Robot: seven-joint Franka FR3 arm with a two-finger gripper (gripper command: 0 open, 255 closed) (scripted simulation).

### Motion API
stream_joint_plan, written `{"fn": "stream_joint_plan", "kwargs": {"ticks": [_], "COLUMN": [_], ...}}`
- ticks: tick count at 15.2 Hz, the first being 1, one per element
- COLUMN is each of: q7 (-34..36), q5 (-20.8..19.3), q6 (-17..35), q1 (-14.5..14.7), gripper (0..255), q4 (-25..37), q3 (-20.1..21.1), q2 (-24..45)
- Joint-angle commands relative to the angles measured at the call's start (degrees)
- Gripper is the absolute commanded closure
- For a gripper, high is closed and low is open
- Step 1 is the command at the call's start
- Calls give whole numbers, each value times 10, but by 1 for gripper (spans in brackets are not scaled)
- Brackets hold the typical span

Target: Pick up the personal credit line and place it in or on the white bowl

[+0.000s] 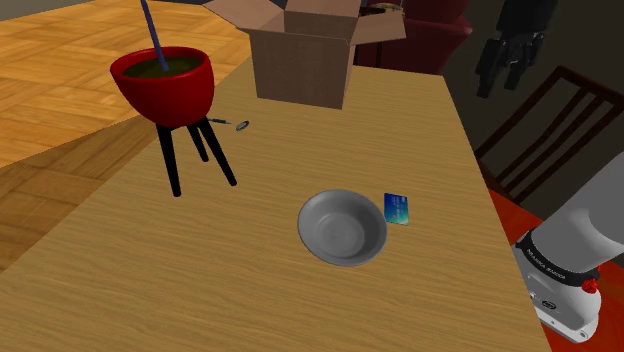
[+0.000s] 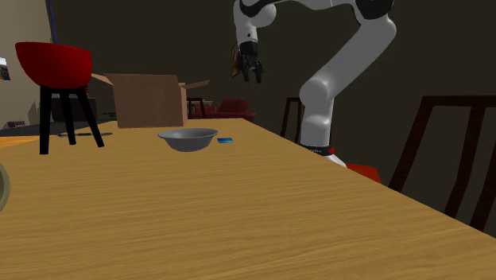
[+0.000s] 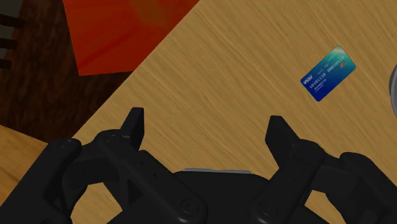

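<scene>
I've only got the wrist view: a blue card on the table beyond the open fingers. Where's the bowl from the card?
Observer: The grey bowl lies close beside the blue card, to the shoulder view's left of it.
Operator: How high is the gripper?
Observer: The gripper hangs high above the table.
Operator: Any clutter?
Observer: A cardboard box and a red pot on black legs stand farther back.
</scene>
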Motion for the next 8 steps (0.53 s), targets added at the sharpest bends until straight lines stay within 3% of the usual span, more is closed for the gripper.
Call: {"fn": "stream_joint_plan", "kwargs": {"ticks": [1,8], "q7": [0,170], "q5": [0,96], "q6": [0,65], "q1": [0,4], "gripper": [0,0], "q4": [0,-112], "q3": [0,90], "q2": [0,-71]}}
